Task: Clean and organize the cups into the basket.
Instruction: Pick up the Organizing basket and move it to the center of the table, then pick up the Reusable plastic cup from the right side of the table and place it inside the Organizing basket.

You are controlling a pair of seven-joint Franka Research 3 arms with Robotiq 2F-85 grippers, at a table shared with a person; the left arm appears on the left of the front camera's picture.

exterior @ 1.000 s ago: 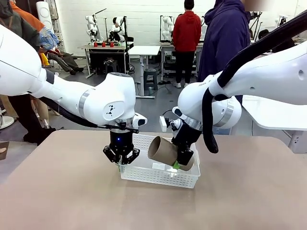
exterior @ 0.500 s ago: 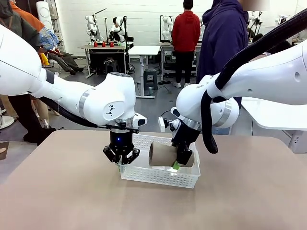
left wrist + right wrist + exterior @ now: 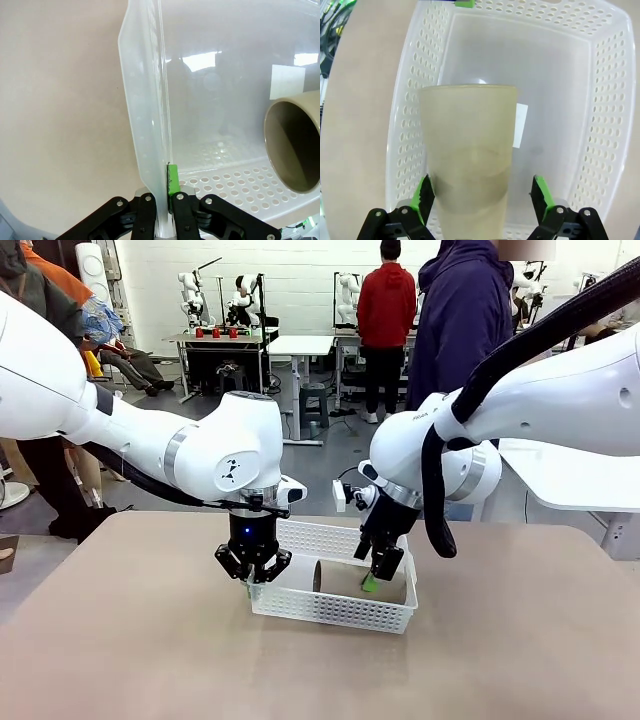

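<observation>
Jaws spread, the right gripper [image 3: 482, 197] straddles the tall matte tan tumbler [image 3: 467, 135] lying in the shallow white perforated plastic basket [image 3: 607, 100]; the left gripper [image 3: 167, 187] pinches the basket's wall. A tilted retreat could snag the tumbler (one pad sits close).

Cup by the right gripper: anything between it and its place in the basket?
Nothing visible. The cup lies on its side inside the basket, the right gripper open around it. The left gripper pinches the basket's wall, clear of the cup.
</observation>
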